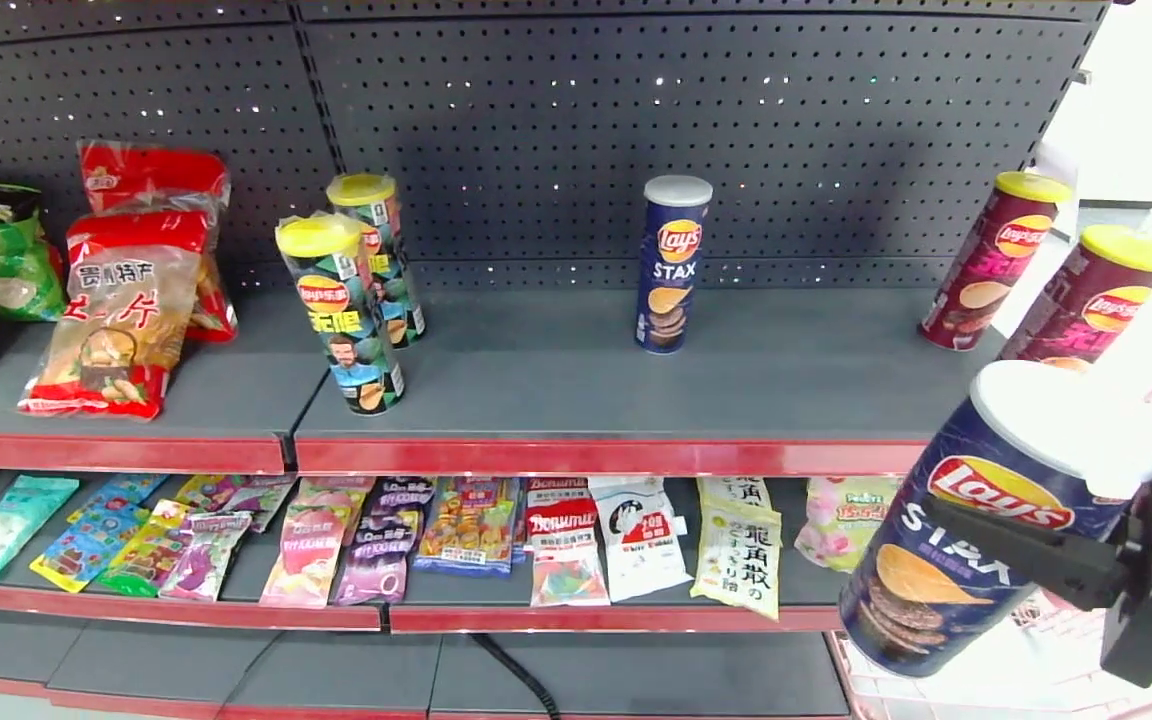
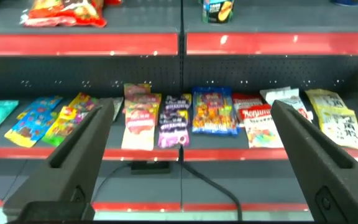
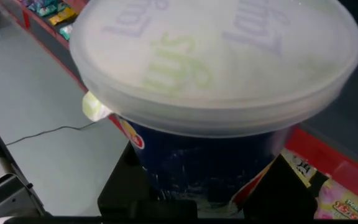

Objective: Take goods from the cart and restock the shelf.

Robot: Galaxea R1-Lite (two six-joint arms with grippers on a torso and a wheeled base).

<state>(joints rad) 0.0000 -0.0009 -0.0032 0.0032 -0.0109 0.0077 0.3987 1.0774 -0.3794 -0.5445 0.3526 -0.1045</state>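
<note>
Right jaws are clamped on a blue chip can (image 1: 976,520); I hold it tilted, in front of the right end of the upper shelf (image 1: 556,370). A matching blue can (image 1: 673,262) stands upright mid-shelf, and two maroon cans (image 1: 996,260) stand near the right end. My left jaws are wide apart, facing the candy packets (image 2: 179,118) on the lower shelf (image 1: 496,618).

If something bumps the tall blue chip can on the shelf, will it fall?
Probably: the blue can is tall and narrow, so a knock up high would likely tip it. Being round, it might then roll along the shelf.
</note>
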